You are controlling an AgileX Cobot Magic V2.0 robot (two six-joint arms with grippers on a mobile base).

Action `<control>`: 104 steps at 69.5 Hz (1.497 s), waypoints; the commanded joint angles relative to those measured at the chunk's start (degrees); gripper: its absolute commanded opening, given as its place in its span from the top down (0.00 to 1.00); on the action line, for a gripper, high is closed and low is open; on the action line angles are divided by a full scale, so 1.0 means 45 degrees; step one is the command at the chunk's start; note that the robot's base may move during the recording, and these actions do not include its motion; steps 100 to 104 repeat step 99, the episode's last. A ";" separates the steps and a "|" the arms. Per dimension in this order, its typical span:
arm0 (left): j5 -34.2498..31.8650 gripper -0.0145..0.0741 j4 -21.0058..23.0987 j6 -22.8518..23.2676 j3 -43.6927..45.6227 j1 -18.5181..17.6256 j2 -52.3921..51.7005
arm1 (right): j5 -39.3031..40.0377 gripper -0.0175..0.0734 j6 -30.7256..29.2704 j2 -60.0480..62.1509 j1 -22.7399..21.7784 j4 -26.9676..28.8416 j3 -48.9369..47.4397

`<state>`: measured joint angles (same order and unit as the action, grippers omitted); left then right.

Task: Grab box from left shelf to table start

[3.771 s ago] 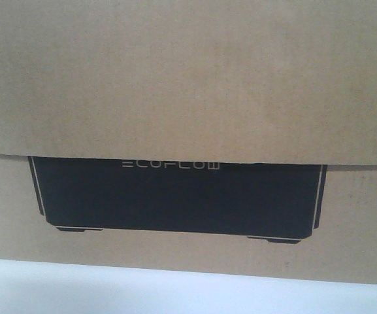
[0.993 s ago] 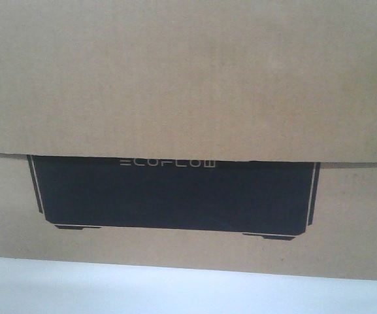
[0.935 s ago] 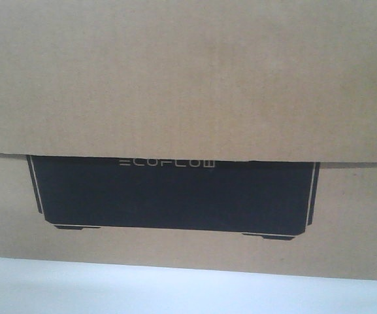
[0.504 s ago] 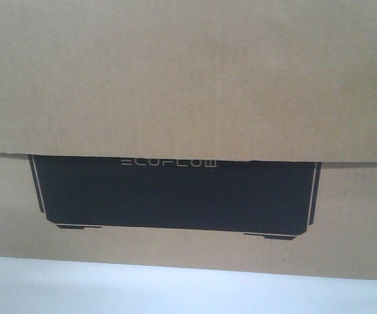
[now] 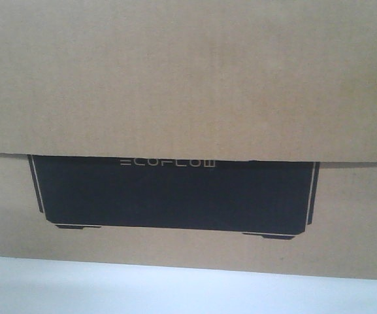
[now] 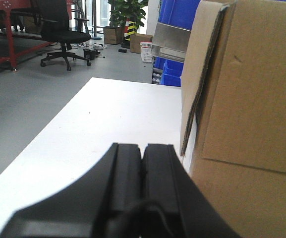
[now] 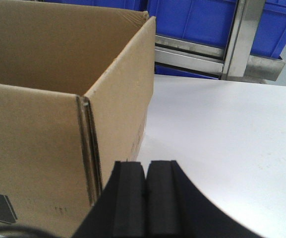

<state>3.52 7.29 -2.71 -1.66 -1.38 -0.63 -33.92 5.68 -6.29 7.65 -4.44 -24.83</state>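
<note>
— What's the front camera giving you?

— Almost nothing but the box [image 5: 188,78]. Brown cardboard fills the frame, a flap hanging over the top of its black panel [image 5: 172,196], where the white ECOFLOW lettering just peeks out. Below the box runs a strip of white table [image 5: 175,291], and the box sits right on it.

— And from the left wrist?

— The left gripper [image 6: 142,163] is low in the picture, its two black fingers [image 6: 125,168] pressed flat together with nothing between them. It sits just beside the box's side wall, which rises on the right with a flap standing loose along the corner. I can't tell whether it touches the cardboard. The table stretches ahead, bare white. Past its far edge I see the shelf [image 6: 171,42], a shiny steel rail, with blue bins [image 6: 177,15] behind it. Further off there's an office chair [image 6: 61,29] on the grey floor [image 6: 24,94] and a potted plant [image 6: 125,10].

— Right wrist?

— Much the same mirrored. The right gripper [image 7: 145,183] has its pads shut against each other, empty, close by the box's corner. The box stands open-topped on the left, a bit of black print at the lower edge. White table to the right, then the shelf's steel rails and more blue bins at the back.
</note>
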 commanded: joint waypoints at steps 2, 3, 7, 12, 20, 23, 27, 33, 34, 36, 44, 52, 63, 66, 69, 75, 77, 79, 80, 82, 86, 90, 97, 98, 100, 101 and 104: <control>-0.1207 0.95 0.0115 -0.0044 0.0002 -0.0101 -0.0147 | 0.1560 0.74 -0.0042 -0.0156 -0.0344 -0.0264 0.0206; -0.1207 0.95 0.0115 -0.0044 0.0002 -0.0101 -0.0147 | 0.1674 0.74 -0.0042 -0.0156 -0.0429 -0.0264 0.0324; -0.1207 0.95 0.0115 -0.0044 0.0002 -0.0101 -0.0147 | 0.2343 0.74 -0.0042 -0.0156 -0.0957 -0.0264 0.0962; -0.1207 0.95 0.0115 -0.0044 0.0002 -0.0101 -0.0147 | 0.3365 0.74 -0.0042 -0.0037 -0.1536 -0.0181 0.1917; -0.1207 0.95 0.0115 -0.0044 0.0002 -0.0101 -0.0147 | 0.5028 0.74 -0.0042 0.0591 -0.2360 0.0339 0.3413; -0.1207 0.95 0.0115 -0.0044 0.0002 -0.0101 -0.0147 | 0.5516 0.74 -0.0042 0.0912 -0.2563 0.0516 0.4005; -0.1207 0.95 0.0115 -0.0044 0.0002 -0.0101 -0.0147 | 0.6095 0.74 -0.0042 0.1440 -0.2739 0.0651 0.4614; -0.1207 0.95 0.0115 -0.0044 0.0002 -0.0101 -0.0147 | 0.6886 0.74 -0.0042 0.1717 -0.2753 0.0660 0.5383; -0.1207 0.95 0.0115 -0.0044 0.0002 -0.0101 -0.0147 | 0.7026 0.74 -0.0042 0.1695 -0.2753 0.0677 0.5557; -0.1207 0.95 0.0115 -0.0044 0.0002 -0.0101 -0.0147 | 0.7247 0.74 -0.0042 0.1707 -0.2753 0.0676 0.5721; -0.1207 0.95 0.0115 -0.0044 0.0002 -0.0101 -0.0147 | 0.7073 0.74 -0.0042 0.1708 -0.2753 0.0694 0.5666; -0.1207 0.95 0.0115 -0.0044 0.0002 -0.0101 -0.0147 | 0.7073 0.74 -0.0042 0.1708 -0.2753 0.0694 0.5666; -0.1207 0.95 0.0115 -0.0044 0.0002 -0.0101 -0.0147 | 0.7073 0.74 -0.0042 0.1708 -0.2753 0.0694 0.5666; -0.1207 0.95 0.0115 -0.0044 0.0002 -0.0101 -0.0147 | 0.7073 0.74 -0.0042 0.1708 -0.2753 0.0694 0.5666; -0.1207 0.95 0.0115 -0.0044 0.0002 -0.0101 -0.0147 | 0.7073 0.74 -0.0042 0.1708 -0.2753 0.0694 0.5666; -0.1207 0.95 0.0115 -0.0044 0.0002 -0.0101 -0.0147 | 0.7073 0.74 -0.0042 0.1708 -0.2753 0.0694 0.5666; -0.1207 0.95 0.0115 -0.0044 0.0002 -0.0101 -0.0147 | 0.7073 0.74 -0.0042 0.1708 -0.2753 0.0694 0.5666; -0.1207 0.95 0.0115 -0.0044 0.0002 -0.0101 -0.0147 | 0.7073 0.74 -0.0042 0.1708 -0.2753 0.0694 0.5666; -0.1207 0.95 0.0115 -0.0044 0.0002 -0.0101 -0.0147 | 0.7073 0.74 -0.0042 0.1708 -0.2753 0.0694 0.5666; -0.1207 0.95 0.0115 -0.0044 0.0002 -0.0101 -0.0147 | 0.7070 0.74 -0.0042 0.1708 -0.2753 0.0694 0.5677; -0.1207 0.95 0.0115 -0.0044 0.0002 -0.0101 -0.0147 | 0.7070 0.74 -0.0042 0.1708 -0.2753 0.0694 0.5677; -0.1207 0.95 0.0115 -0.0044 0.0002 -0.0101 -0.0147 | 0.7070 0.74 -0.0042 0.1708 -0.2753 0.0694 0.5677; -0.1207 0.95 0.0115 -0.0044 0.0002 -0.0101 -0.0147 | 0.7070 0.74 -0.0042 0.1708 -0.2753 0.0694 0.5677; -0.1207 0.95 0.0115 -0.0044 0.0002 -0.0101 -0.0147 | 0.7070 0.74 -0.0042 0.1708 -0.2753 0.0694 0.5677; -0.1207 0.95 0.0115 -0.0044 0.0002 -0.0101 -0.0147 | 0.7070 0.74 -0.0042 0.1708 -0.2753 0.0694 0.5677; -0.1207 0.95 0.0115 -0.0044 0.0002 -0.0101 -0.0147 | 0.7070 0.74 -0.0042 0.1708 -0.2753 0.0694 0.5677; -0.1207 0.95 0.0115 -0.0044 0.0002 -0.0101 -0.0147 | 0.7070 0.74 -0.0042 0.1708 -0.2753 0.0694 0.5677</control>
